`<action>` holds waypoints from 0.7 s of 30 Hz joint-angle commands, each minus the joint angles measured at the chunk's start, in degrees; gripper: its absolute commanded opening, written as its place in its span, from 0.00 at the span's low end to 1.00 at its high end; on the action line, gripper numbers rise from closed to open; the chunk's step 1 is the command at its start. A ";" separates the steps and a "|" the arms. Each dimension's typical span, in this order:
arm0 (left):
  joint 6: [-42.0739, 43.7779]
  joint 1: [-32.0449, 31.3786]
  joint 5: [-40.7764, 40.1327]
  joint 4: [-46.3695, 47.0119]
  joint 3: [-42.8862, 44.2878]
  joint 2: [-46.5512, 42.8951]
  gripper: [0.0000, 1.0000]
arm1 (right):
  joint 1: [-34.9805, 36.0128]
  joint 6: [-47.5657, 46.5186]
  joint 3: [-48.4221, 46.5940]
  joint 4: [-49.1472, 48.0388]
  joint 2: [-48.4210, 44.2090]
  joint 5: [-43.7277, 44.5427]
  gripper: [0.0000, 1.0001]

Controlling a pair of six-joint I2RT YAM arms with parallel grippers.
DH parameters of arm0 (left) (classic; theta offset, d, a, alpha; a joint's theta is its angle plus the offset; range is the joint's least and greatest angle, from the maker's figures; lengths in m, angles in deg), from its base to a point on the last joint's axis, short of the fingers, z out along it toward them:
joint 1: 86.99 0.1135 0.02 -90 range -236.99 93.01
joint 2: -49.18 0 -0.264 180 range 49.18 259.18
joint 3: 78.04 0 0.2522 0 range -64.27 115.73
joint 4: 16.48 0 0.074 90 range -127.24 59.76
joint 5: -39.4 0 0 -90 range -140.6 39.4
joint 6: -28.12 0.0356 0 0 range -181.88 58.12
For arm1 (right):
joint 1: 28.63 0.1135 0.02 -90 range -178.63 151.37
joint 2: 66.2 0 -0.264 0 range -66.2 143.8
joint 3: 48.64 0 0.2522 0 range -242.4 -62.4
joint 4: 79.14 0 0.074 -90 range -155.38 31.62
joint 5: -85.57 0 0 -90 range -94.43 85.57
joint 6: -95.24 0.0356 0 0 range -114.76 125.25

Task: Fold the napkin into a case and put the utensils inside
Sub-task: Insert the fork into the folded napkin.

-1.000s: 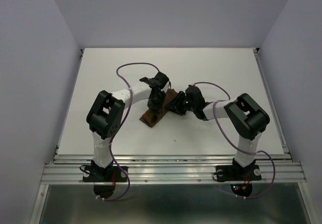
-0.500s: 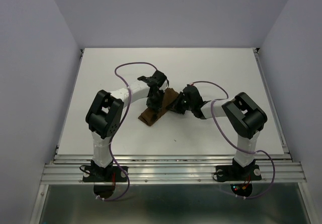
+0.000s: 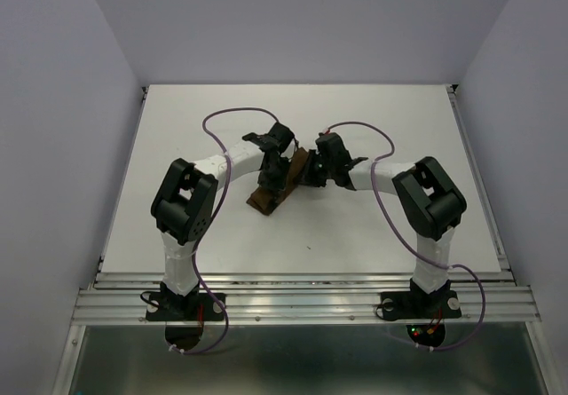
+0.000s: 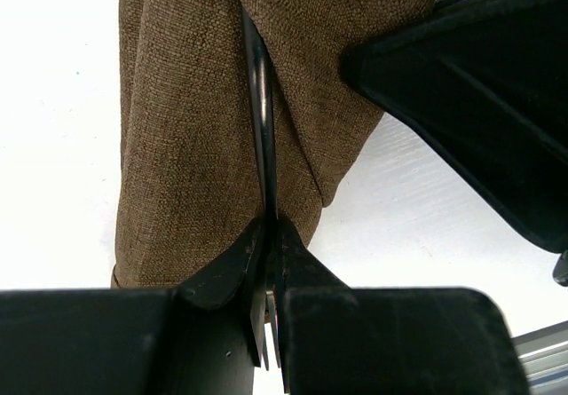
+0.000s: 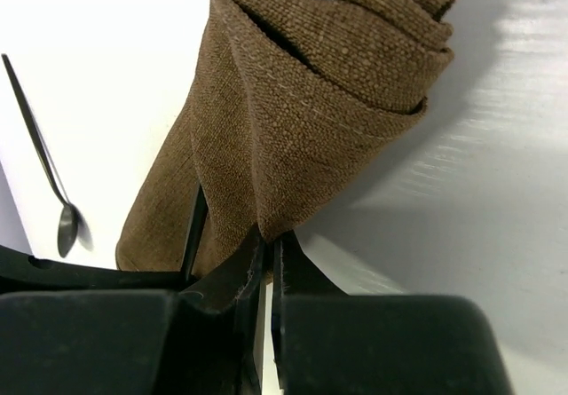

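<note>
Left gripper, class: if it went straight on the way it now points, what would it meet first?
The folded brown napkin. The left gripper, shut on a thin dark utensil, points straight along its folds. Depth is unclear, but the napkin looks very close ahead.

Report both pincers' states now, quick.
Left pincer: closed on a thin dark utensil poking into the napkin.
Right pincer: closed, pinching the napkin's edge.
</note>
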State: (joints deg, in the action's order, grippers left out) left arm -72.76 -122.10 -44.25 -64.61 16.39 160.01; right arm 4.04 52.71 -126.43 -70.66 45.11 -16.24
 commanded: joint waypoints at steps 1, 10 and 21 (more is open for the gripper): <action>2.96 0.31 -1.16 -1.84 2.39 -3.33 0.00 | -0.76 -6.23 -4.34 4.48 1.45 -2.59 0.01; 6.30 1.36 -0.29 -1.75 6.26 -1.58 0.00 | -0.76 -10.99 -7.42 8.44 3.22 -6.55 0.01; 6.22 1.54 1.65 0.18 3.54 -0.97 0.00 | -2.34 -10.02 -5.85 8.79 -0.28 -4.45 0.56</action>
State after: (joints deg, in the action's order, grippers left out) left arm -67.10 -120.90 -43.33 -65.84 20.48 160.01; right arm 2.18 43.29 -132.07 -62.98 47.93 -22.08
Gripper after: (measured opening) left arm 0.163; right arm 0.402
